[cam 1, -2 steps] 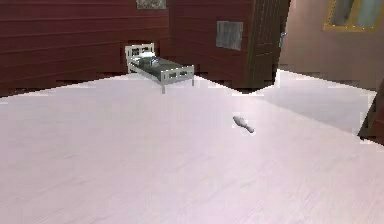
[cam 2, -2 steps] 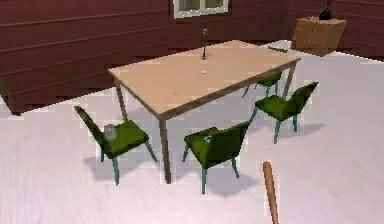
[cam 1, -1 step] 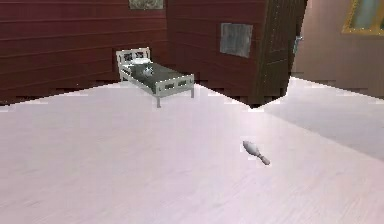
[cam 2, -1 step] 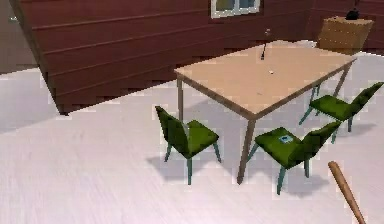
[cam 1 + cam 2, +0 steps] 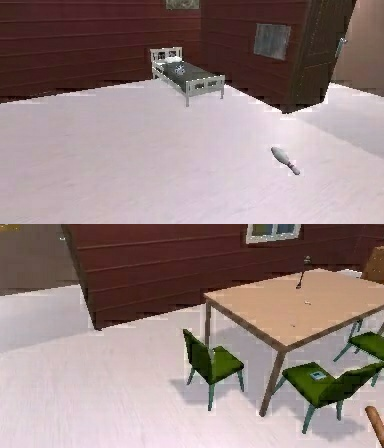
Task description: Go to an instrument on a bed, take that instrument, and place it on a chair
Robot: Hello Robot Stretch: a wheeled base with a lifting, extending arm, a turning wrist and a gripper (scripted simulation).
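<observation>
Forward view: the camera is raised and tilted down. It faces across a wide run of pale floor (image 5: 120, 150) toward a corner of dark red plank walls (image 5: 80, 45). A white-framed bed (image 5: 187, 76) stands far off in that corner, small in frame.

Arm side view: this camera is also tilted down. It faces a wooden table (image 5: 270, 304) with green chairs (image 5: 212, 361), near, in the frame's lower right. A red plank wall (image 5: 160, 264) runs behind them.

Shared: pale floor and red planking appear in both views. Cannot tell whether it is the same stretch of wall.
</observation>
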